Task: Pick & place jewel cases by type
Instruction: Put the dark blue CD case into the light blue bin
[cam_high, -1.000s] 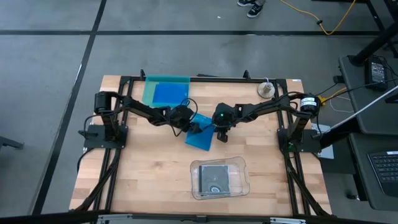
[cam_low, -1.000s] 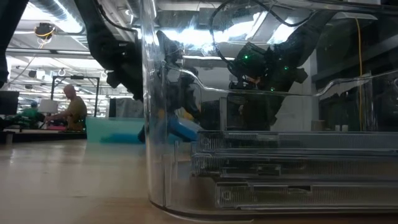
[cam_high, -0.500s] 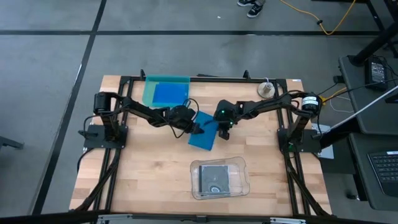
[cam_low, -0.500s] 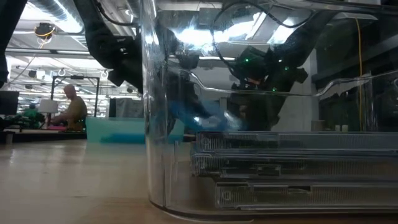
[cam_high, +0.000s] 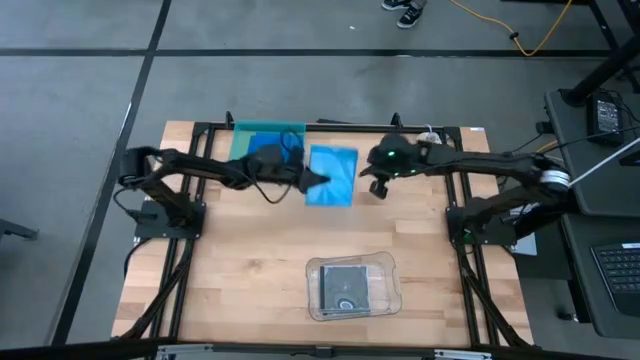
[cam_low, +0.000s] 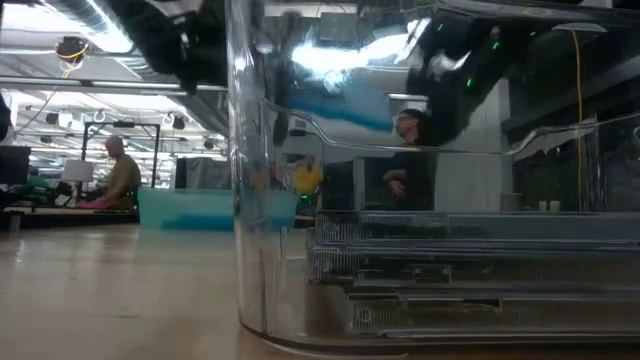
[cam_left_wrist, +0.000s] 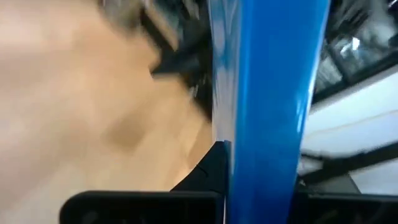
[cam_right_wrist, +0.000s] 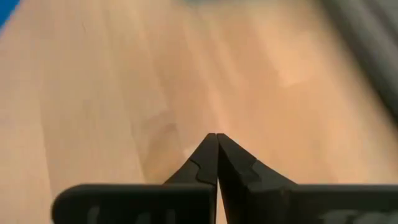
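Trays come first: a teal tray (cam_high: 267, 143) sits at the far edge of the desk (cam_high: 240, 270), left of centre, with 1 blue case (cam_high: 268, 150) lying flat inside it. Near the front edge, a clear tray (cam_high: 352, 287) holds a stack of dark square cases (cam_high: 346, 287); the low view shows 3 layers through its wall, and a disc shows on top.

Between the arms, just right of the teal tray, the left tool (cam_high: 316, 179) is closed on the left edge of another blue case (cam_high: 332, 175), lifted off the wood. The right tool (cam_high: 378, 187) hangs just right of that case, apart from it, fingers (cam_right_wrist: 216, 163) pressed together and holding nothing.
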